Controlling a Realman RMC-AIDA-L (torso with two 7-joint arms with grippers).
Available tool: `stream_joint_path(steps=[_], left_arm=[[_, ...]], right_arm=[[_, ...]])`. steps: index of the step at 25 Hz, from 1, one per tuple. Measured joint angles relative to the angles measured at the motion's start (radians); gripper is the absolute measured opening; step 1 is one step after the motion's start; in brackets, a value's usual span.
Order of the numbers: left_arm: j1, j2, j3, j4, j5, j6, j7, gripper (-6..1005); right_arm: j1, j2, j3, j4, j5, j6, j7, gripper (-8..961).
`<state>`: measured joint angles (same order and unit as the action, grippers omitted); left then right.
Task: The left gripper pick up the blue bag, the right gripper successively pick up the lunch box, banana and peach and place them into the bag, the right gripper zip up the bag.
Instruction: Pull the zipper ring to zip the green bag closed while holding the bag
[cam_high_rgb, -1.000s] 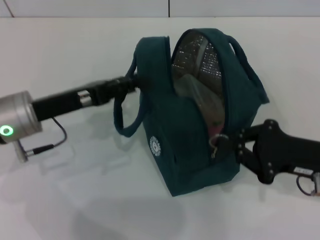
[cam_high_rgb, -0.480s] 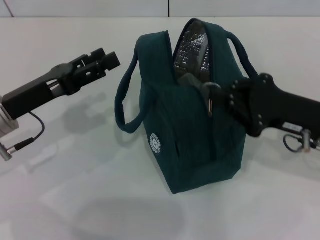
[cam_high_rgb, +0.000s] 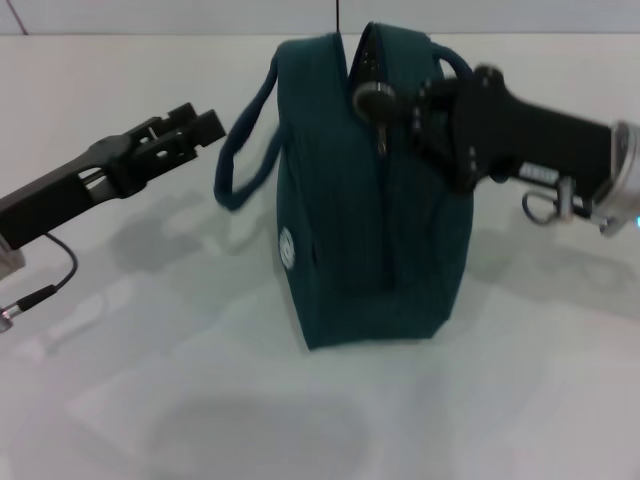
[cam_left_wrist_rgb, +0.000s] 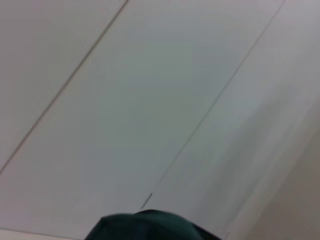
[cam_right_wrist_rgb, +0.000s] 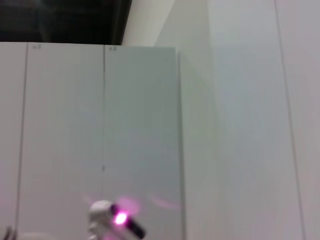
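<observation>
Bag (cam_high_rgb: 370, 200) is being stood near table (cam_high_rgb: 150, 400) far edge | zipper pull (cam_high_rgb: 378, 110) is being pinched by right gripper (cam_high_rgb: 395, 105) near bag top | left gripper (cam_high_rgb: 195, 128) is being held apart, jaws spread | risk: unbraced bag being tipped by zipper tug

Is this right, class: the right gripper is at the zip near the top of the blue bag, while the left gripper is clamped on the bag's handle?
Not quite. The right gripper is indeed at the zip pull near the top of the blue bag, but the head view shows the left gripper hanging apart from the bag's handle, to its side, holding nothing.
</observation>
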<state>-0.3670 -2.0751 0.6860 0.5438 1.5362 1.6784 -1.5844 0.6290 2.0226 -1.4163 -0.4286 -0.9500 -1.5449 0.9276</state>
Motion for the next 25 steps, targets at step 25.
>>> stream_joint_path(steps=[25], left_arm=[[0.01, 0.001, 0.015, -0.001, 0.026, 0.026, -0.07, 877]], right_arm=[[0.074, 0.005, -0.036, -0.016, 0.033, 0.059, -0.003, 13]])
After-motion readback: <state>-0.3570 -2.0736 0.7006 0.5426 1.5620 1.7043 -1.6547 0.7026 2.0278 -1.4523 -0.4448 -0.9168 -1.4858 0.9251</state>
